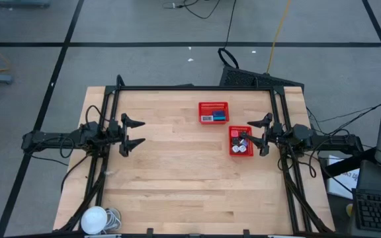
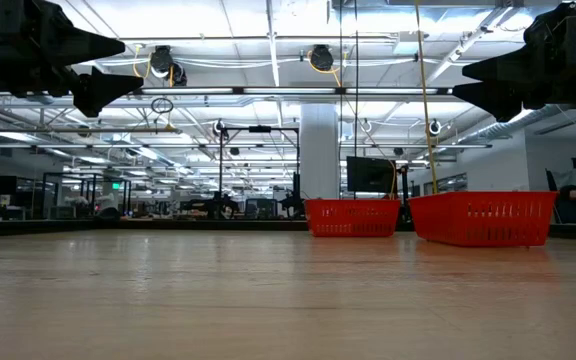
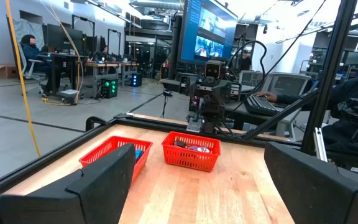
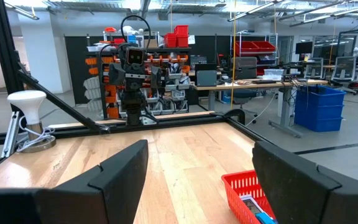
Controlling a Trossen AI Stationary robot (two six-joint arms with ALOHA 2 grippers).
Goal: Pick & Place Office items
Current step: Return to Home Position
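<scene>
Office items (image 1: 241,145) are located in 2 red mesh baskets on the right half of the table (image 1: 177,178).

1. Rear basket (image 1: 213,104): I read a white piece and a blue piece inside it.
2. Front basket (image 1: 231,140): it sits just beside the rear basket, closer to the right arm. It holds several pieces in white, black and blue. I cannot resolve the individual pieces further.

Left gripper (image 1: 143,131): raised above the left half of the table and well apart from both baskets. Its 2 fingers are spread wide and it is empty.

Right gripper (image 1: 251,134): raised at the right side of the table, with its 2 fingers partly open and empty. In the high view its fingertips overlap the right rim of the front basket. The low view shows it clear above the baskets, not touching them.

A white round object (image 1: 94,218) with a coiled cable rests at the front-left corner of the table.
</scene>
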